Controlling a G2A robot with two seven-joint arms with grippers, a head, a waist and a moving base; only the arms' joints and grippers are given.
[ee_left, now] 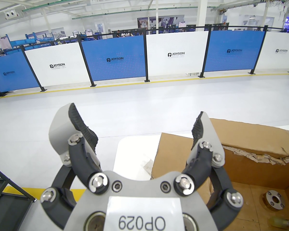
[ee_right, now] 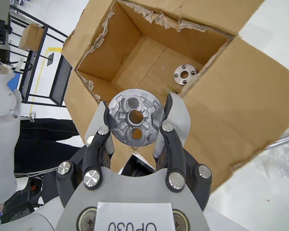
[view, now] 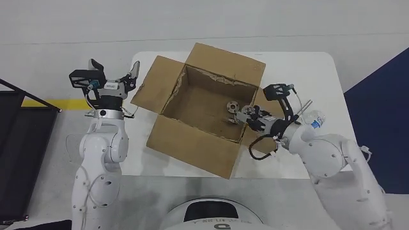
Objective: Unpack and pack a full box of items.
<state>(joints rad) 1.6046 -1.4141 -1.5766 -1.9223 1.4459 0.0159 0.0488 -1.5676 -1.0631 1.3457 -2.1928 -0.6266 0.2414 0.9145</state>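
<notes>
An open cardboard box (view: 192, 144) with torn flaps stands in the middle of the white table (view: 319, 70). My right gripper (ee_right: 137, 111) is shut on a round cast metal disc (ee_right: 136, 120) with holes, held above the box's right side (view: 239, 114). On the box floor lie a small metal flange (ee_right: 184, 74) (ee_left: 274, 199) and a pale yellowish part (ee_left: 280, 222). My left gripper (ee_left: 137, 126) stands open and empty beside the box's left flap (view: 114, 75).
A clear plastic bag (view: 314, 119) lies on the table to the right of the box. A black metal rack (view: 19, 134) stands on the floor at the left. Blue and white fence panels (ee_left: 144, 58) line the far floor.
</notes>
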